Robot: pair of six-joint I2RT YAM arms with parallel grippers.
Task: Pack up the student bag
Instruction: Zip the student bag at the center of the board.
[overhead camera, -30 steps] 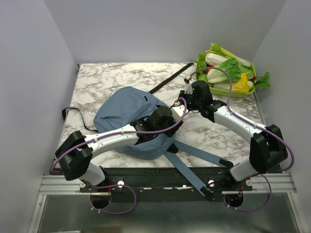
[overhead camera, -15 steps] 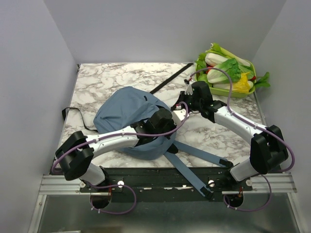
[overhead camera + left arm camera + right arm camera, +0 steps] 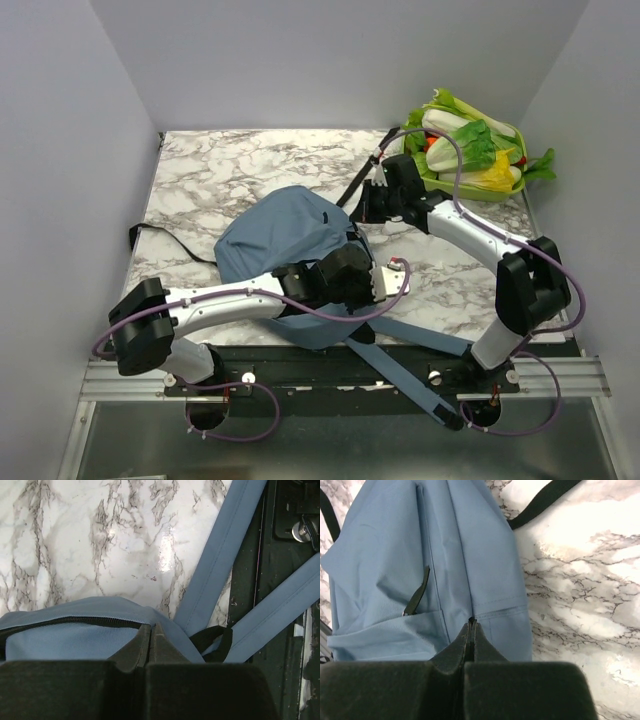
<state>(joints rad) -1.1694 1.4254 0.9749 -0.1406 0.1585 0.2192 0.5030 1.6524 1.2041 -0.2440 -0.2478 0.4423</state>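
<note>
The student bag [image 3: 285,235], dusty blue and soft, lies in the middle of the marble table. My left gripper [image 3: 355,300] is at its near right corner, where the two shoulder straps [image 3: 220,565] and a black loop [image 3: 215,640] start. Its fingers are shut on a fold of the blue fabric beside the zipper [image 3: 70,621]. My right gripper [image 3: 366,208] is at the bag's far right edge. It is shut on a seam of the bag [image 3: 420,555], next to a dark zipper pull [image 3: 417,596].
A green tray [image 3: 510,188] of leafy vegetables sits at the back right corner. A black strap [image 3: 352,182] runs across the table behind the bag, and another [image 3: 160,238] trails off to the left. The blue straps [image 3: 410,375] hang over the dark front rail [image 3: 300,362].
The left gripper has shut on the bag and moved toward the near right. The right gripper barely moved. The bag has shifted right and bunched up between them.
</note>
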